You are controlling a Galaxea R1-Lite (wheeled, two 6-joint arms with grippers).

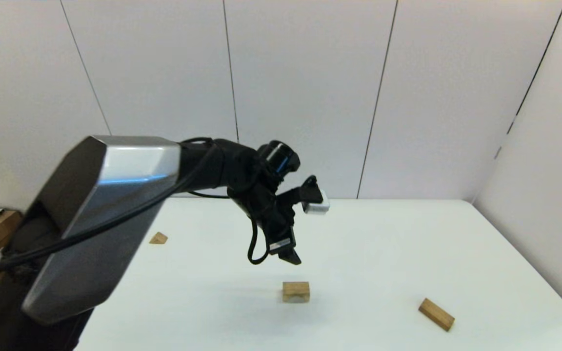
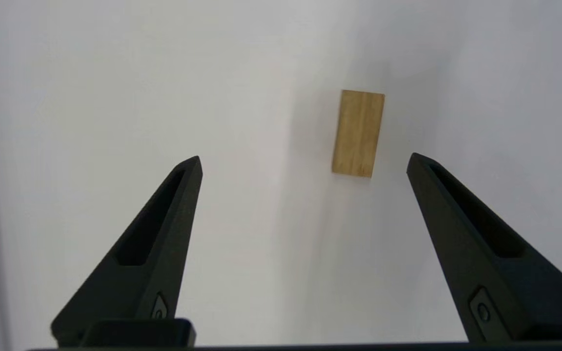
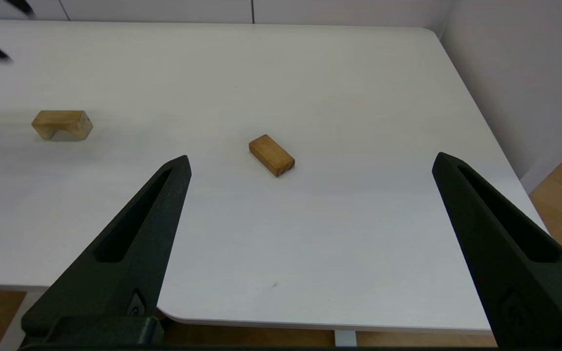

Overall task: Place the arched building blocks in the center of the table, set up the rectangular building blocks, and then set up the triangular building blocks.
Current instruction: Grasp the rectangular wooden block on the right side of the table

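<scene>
Near table centre, arched building blocks (image 1: 295,291) hollow-down.

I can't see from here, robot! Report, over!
Left gripper open, hovering above arched block. Right gripper open, high near table edge. Rectangular block, triangular block untouched. Nothing blocking.
</scene>
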